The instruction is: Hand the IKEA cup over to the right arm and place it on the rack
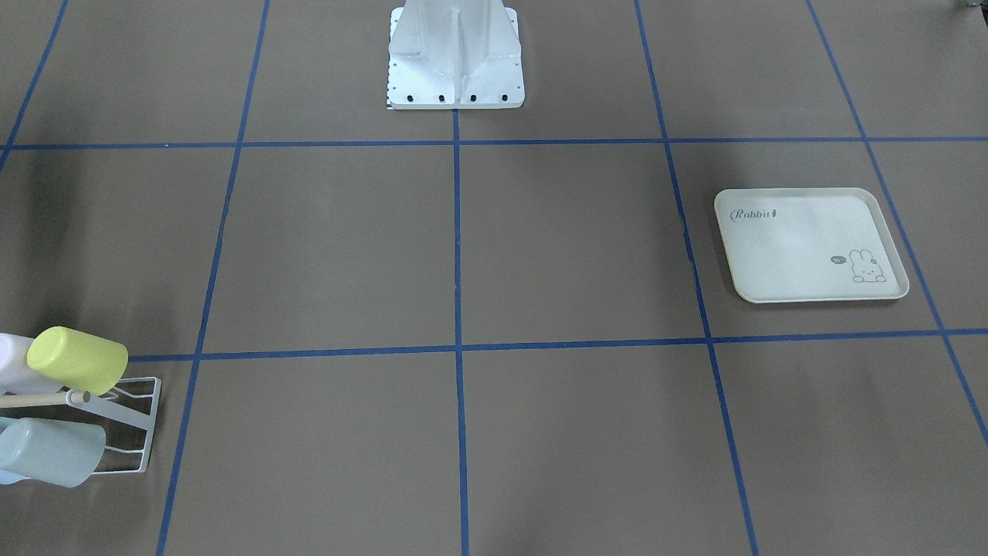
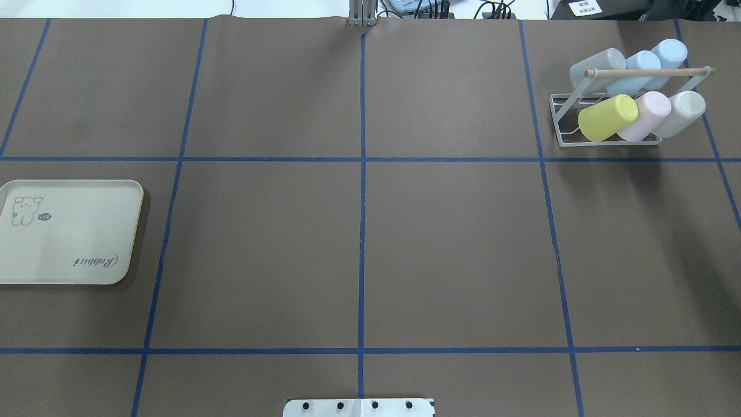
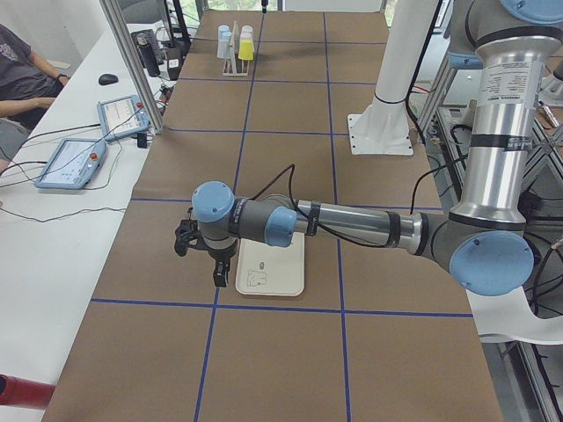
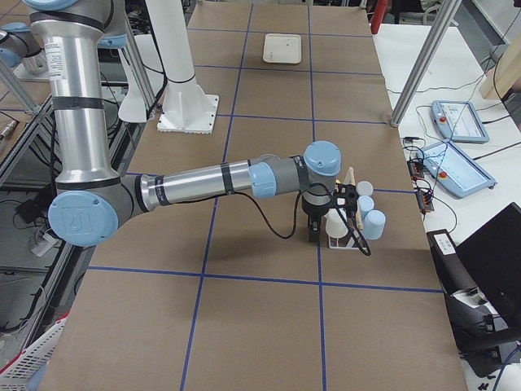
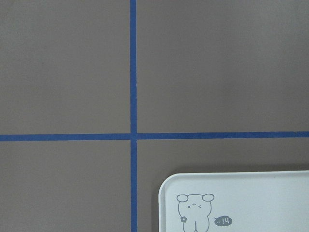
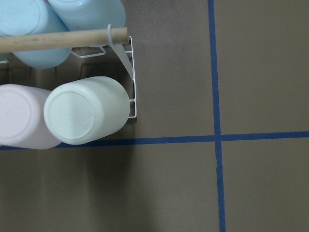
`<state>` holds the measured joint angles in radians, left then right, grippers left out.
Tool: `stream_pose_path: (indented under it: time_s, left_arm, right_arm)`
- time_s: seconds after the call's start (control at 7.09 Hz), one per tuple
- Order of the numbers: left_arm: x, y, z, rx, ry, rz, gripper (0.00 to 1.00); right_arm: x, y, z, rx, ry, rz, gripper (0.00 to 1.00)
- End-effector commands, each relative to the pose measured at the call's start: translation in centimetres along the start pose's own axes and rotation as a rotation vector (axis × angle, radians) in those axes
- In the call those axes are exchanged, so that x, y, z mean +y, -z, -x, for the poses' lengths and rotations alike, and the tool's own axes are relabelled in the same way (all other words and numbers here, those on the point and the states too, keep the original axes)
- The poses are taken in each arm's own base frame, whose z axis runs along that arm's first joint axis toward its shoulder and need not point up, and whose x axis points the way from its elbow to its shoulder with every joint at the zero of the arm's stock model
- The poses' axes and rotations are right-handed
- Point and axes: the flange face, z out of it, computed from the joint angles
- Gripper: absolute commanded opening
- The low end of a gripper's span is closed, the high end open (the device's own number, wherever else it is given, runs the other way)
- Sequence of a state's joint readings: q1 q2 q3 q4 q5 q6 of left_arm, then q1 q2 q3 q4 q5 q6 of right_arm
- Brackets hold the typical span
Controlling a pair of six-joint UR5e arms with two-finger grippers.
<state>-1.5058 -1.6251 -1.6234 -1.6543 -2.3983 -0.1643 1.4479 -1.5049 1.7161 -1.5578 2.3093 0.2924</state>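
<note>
six ikea cups (image 2: 644,116) fill the rack (image 2: 613,142), and both the left gripper (image 3: 201,248) and right gripper (image 4: 326,217) are open.

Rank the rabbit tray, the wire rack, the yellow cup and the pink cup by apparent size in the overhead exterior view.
1. rabbit tray, clearly largest.
2. wire rack, second.
3. yellow cup and pink cup: unranked. They look alike, and the yellow one seems to hide part of the pink.
</note>
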Motion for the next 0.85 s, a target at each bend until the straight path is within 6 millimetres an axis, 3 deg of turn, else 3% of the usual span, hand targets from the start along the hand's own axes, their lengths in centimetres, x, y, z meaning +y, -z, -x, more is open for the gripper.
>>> stream_pose_path:
  time_s: [0.0,0.42,0.56,0.71]
  left_arm:
    - [0.3,-1.0,0.8,0.003,0.026,0.021,1.00]
    - [1.0,-0.9,1.0,0.005,0.031,0.023,1.00]
    - [2.2,-1.6,1.9,0.004,0.050,0.038,1.00]
    - [3.8,-2.3,2.9,0.003,0.053,0.044,1.00]
  right_arm:
    - [0.0,-0.1,0.6,0.001,0.014,0.004,0.99]
    - [0.4,0.2,2.8,-0.010,0.056,0.000,0.99]
    - [1.2,-0.4,1.8,-0.001,0.039,0.013,0.99]
    - [3.6,-1.9,-0.4,0.004,0.021,0.036,0.99]
